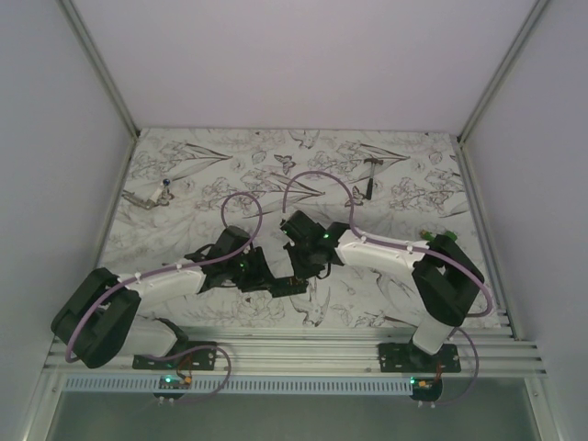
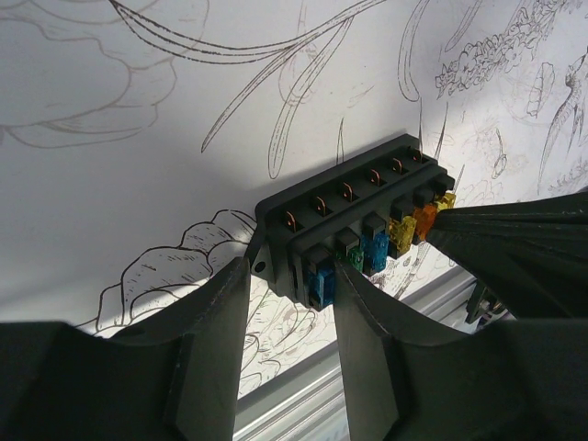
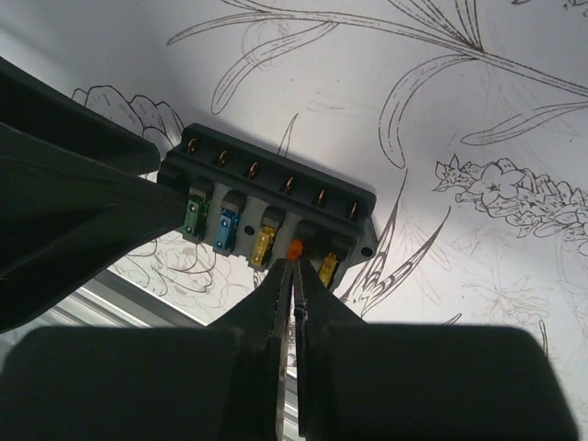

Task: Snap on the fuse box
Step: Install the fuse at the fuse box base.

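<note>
Your right fingers (image 3: 266, 308) pinch the orange fuse (image 3: 295, 248) at its slot, left fingers (image 2: 216, 322) clamp the fuse box (image 2: 349, 197); press squarely.

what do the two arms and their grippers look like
Both the left arm and the right arm have white link covers between bulky black joints, and black base plates. A thin purple cable loops along each arm. A small green light glows near each wrist. The left gripper and right gripper have matte black, wedge-shaped fingers tapering to narrow tips.
</note>
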`<act>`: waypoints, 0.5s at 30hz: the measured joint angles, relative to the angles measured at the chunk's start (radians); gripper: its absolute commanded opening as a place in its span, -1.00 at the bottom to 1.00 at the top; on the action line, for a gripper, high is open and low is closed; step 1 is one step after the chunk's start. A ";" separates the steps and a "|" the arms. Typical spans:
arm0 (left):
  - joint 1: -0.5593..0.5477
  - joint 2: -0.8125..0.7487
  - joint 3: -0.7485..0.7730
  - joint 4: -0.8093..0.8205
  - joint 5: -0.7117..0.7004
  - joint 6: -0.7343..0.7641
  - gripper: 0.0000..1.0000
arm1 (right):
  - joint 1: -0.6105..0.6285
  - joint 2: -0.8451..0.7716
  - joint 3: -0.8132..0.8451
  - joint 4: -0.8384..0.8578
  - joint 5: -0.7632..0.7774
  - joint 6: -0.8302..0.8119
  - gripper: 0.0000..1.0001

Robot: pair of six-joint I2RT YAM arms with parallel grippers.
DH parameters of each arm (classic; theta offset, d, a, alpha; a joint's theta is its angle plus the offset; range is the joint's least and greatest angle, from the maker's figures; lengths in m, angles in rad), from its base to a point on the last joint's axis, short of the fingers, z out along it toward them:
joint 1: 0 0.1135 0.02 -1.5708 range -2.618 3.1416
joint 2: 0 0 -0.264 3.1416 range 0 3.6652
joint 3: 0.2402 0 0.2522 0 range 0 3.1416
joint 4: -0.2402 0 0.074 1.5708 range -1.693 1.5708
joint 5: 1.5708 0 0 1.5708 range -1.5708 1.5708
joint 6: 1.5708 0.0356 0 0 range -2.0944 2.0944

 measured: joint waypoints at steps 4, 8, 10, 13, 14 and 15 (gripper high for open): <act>-0.003 0.000 0.000 -0.001 -0.006 -0.007 -0.14 | 0.000 0.004 0.005 -0.001 -0.004 0.000 -0.98; -0.006 -0.002 0.000 -0.001 -0.013 -0.011 -0.15 | 0.000 0.015 0.020 -0.020 -0.006 0.004 -1.00; -0.008 -0.002 0.000 -0.001 -0.016 -0.014 -0.15 | 0.000 0.023 0.030 -0.032 -0.006 0.005 -1.00; -0.011 -0.002 0.000 -0.001 -0.022 -0.016 -0.16 | 0.000 0.035 0.044 -0.054 -0.003 0.011 -1.00; -0.011 -0.002 0.000 -0.001 -0.023 -0.017 -0.16 | 0.000 0.040 0.047 -0.060 -0.002 0.013 -1.00; -0.011 -0.002 0.000 -0.001 -0.023 -0.017 -0.16 | 0.000 0.044 0.052 -0.066 0.000 0.016 -1.00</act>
